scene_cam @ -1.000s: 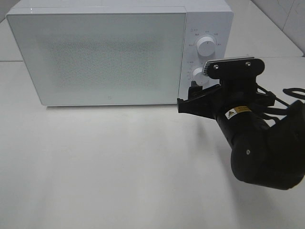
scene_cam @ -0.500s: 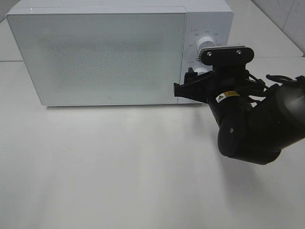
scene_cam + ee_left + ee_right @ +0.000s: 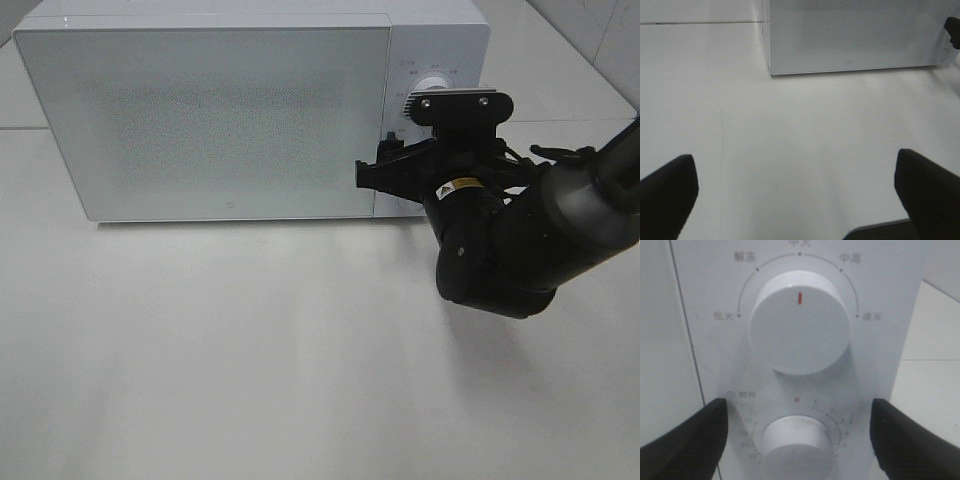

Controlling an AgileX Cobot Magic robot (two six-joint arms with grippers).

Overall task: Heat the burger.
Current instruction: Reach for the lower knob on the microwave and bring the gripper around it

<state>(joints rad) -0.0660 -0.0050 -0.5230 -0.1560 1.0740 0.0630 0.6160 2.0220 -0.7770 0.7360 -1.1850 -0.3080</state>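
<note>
Right end effector [image 3: 797,439] is up at the microwave's control panel, fingers spread apart, nothing between them yet. They flank the lower timer dial [image 3: 796,444], one finger either side, and from here I can't tell if either pad touches it. That spread makes sense: wide enough to slip over the knob before pinching and twisting.

At 12 o'clock from the timer sits the power dial [image 3: 799,322], its red mark pointing to 12 o'clock. The timer itself looks unturned, near its zero, so in my judgement the heating has not started.

Pull back to the high camera. The panel lies on the 3 o'clock side of the microwave [image 3: 200,110], whose frosted door is shut. The right arm comes in from 4 o'clock across the worktop [image 3: 250,360].

And the burger? Not visible in any view. With the door closed, I'd guess it's inside, but the frosted glass shows nothing.

Left end effector [image 3: 795,175] hangs over bare worktop, fingers wide apart, holding nothing, with the microwave well off at its 12 o'clock, out of the right arm's way.
</note>
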